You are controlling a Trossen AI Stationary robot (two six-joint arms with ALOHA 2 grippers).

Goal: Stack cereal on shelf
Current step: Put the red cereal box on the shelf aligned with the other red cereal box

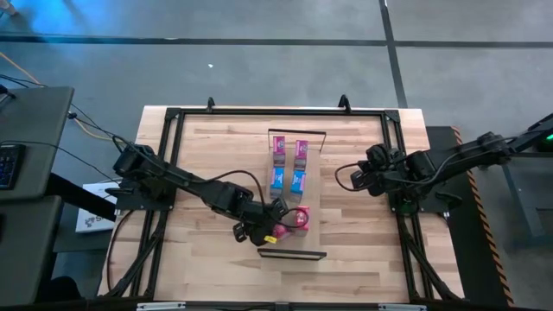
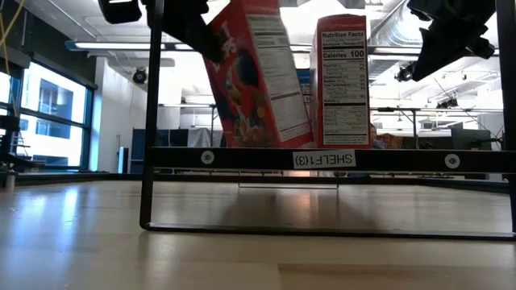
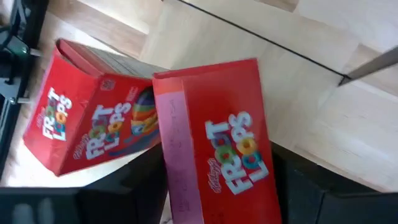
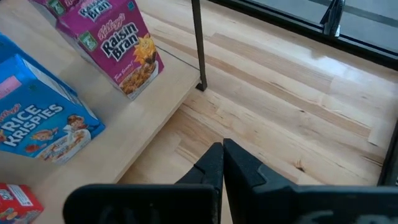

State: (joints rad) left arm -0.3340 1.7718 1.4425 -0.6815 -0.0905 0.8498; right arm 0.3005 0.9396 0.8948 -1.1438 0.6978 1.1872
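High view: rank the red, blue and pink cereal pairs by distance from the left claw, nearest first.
1. Red boxes: at the left claw, near end of the shelf; it grips one, tilted.
2. Blue boxes: mid-shelf.
3. Pink boxes: far end, by the wire frame.
The right claw waits off the shelf's right side, shut.

The shelf carries six cereal boxes in three colour pairs. At the far end stand two pink boxes, in the middle two light blue boxes, and at the near end two red boxes. One shelf is present on one table, with one black wire frame at each short end, and two arms are in view.
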